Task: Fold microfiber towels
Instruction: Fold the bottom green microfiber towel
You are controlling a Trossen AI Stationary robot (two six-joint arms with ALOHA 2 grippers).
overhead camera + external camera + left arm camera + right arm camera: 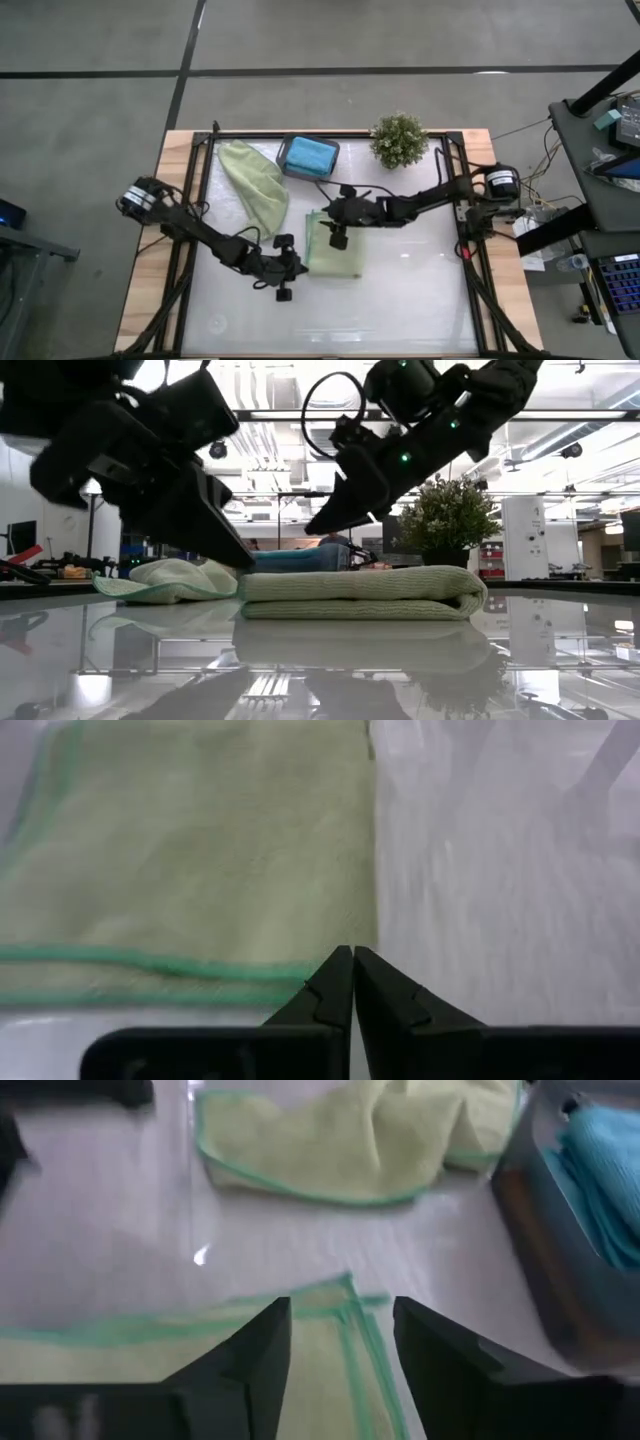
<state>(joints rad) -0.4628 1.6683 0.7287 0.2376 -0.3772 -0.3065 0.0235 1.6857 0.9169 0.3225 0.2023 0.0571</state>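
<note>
Folded green towel [335, 250] lies under open right jaws.

The folded sage green towel [360, 592] at frame centre is soft, matt, nubbly cloth with a stitched brighter green hem. Beneath it the worktop [560, 660] is smooth, glossy white, mirroring the towel. Its outer border [150, 290], at the high view's left, is pale bare wood. The left end effector [353, 982] looks matt dark plastic.

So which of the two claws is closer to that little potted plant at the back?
The right one. The right gripper sits over the folded green towel, nearer the potted plant. The left gripper is at the towel's other edge, farther away.
</note>
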